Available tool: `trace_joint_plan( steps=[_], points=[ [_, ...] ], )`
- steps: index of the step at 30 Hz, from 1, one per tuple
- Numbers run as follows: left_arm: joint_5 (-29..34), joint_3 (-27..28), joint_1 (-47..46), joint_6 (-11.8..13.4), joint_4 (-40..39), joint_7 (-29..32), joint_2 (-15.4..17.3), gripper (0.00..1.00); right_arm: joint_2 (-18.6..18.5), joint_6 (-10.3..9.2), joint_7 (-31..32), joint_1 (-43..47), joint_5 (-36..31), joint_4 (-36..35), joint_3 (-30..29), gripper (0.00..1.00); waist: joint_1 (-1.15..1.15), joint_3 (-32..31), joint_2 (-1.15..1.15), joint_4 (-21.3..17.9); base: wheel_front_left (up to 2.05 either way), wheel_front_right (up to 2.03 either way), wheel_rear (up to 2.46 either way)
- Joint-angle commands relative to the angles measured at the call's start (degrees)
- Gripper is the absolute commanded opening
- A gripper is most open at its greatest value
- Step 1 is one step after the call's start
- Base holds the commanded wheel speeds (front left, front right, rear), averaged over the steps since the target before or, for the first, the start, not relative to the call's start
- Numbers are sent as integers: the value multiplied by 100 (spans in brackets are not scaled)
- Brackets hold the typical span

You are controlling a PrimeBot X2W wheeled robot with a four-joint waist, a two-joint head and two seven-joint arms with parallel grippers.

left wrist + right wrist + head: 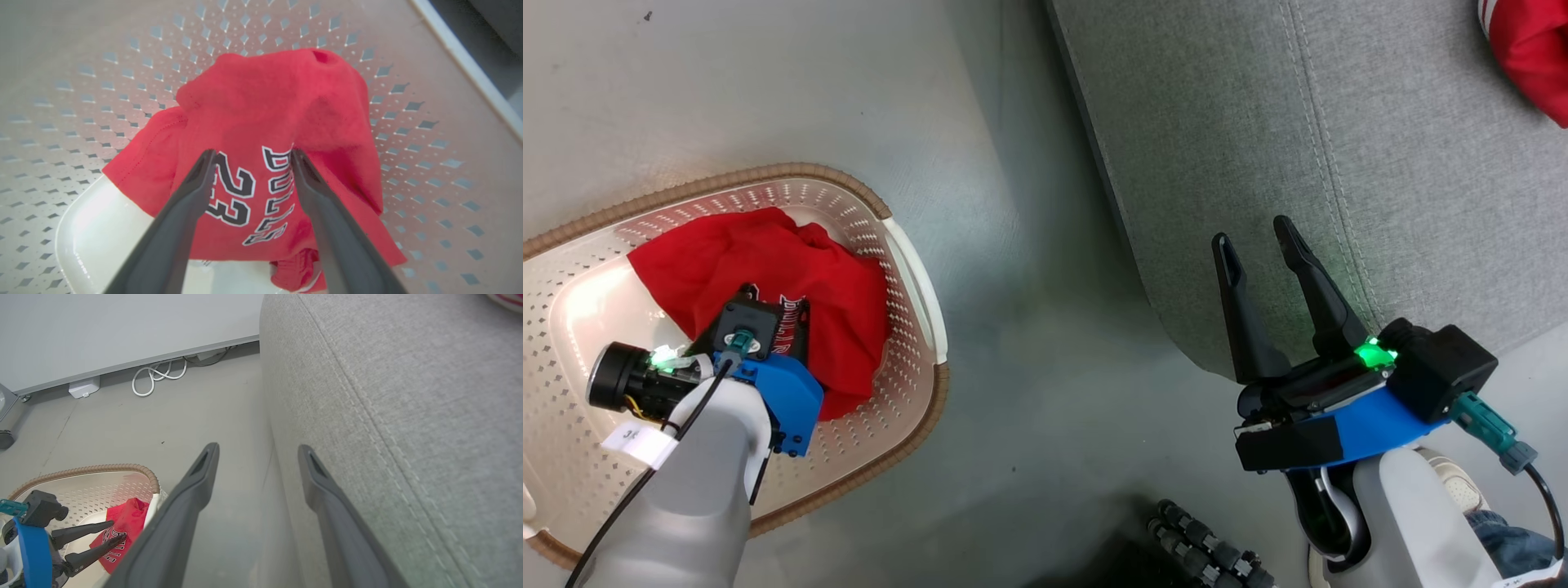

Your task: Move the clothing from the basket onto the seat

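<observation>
The basket (915, 278) stands on the floor at the left and holds a crumpled red garment (768, 269) printed "BULLS 23" (265, 102). My left gripper (252, 154) hangs open just above that print, one finger on each side of it, with nothing gripped. From the right wrist view its fingers (88, 530) point down at the garment (126, 522). My right gripper (1258, 237) is open and empty over the front edge of the grey seat (1339, 163). A second red garment with white stripes (1531, 49) lies on the seat at the far right.
Grey floor (1029, 327) separates the basket from the seat. A black ribbed object (1209, 555) and a person's shoe (1454, 482) are at the bottom right. White cable (157, 373) and a small white box (83, 388) lie by the wall.
</observation>
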Motion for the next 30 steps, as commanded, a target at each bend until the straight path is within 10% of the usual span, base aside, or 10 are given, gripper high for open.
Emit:
trace_joint_plan(
  steps=[1, 13, 14, 16, 30],
  points=[
    [35, -40, -127, 13, 54, 29, -10, 100, 7, 3, -20, 68, 59, -42, -2, 100, 0, 18, 0, 11, 0, 0, 0],
    [-17, -156, -418, 23, 489, 251, -171, 100, 7, 3, -21, 172, 60, -143, -13, 100, 0, 122, 0, 71, 0, 0, 0],
    [-17, -168, -434, 15, 515, 260, -179, 89, 7, 3, -21, 178, 55, -148, -11, 100, 0, 126, 0, 73, 0, 0, 0],
    [-45, -178, -459, 19, 561, 298, -202, 0, 7, 3, -21, 179, 49, -151, -7, 100, 0, 130, 0, 78, 0, 0, 0],
    [-221, -227, -517, -68, 709, 302, -251, 0, 8, 3, -21, 72, 80, -127, 48, 100, 0, 96, 0, 72, 0, 0, 0]
  ],
)
